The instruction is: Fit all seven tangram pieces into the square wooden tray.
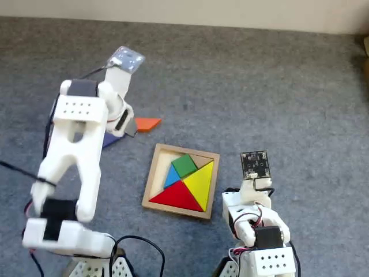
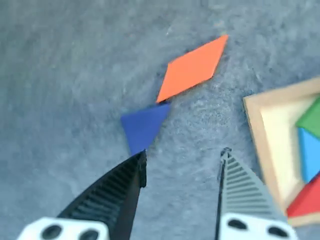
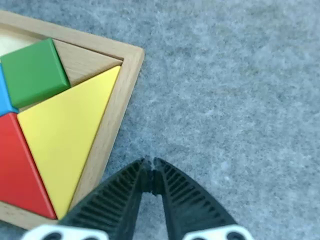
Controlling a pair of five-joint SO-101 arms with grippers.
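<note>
Tray on grey carpet holds a red triangle, yellow triangle, green square and light blue piece. Near the tray lie an orange parallelogram and a dark blue triangle. My left gripper gapes wide just beside that triangle; my right gripper is pinched closed, empty, just beside the tray's rim
</note>
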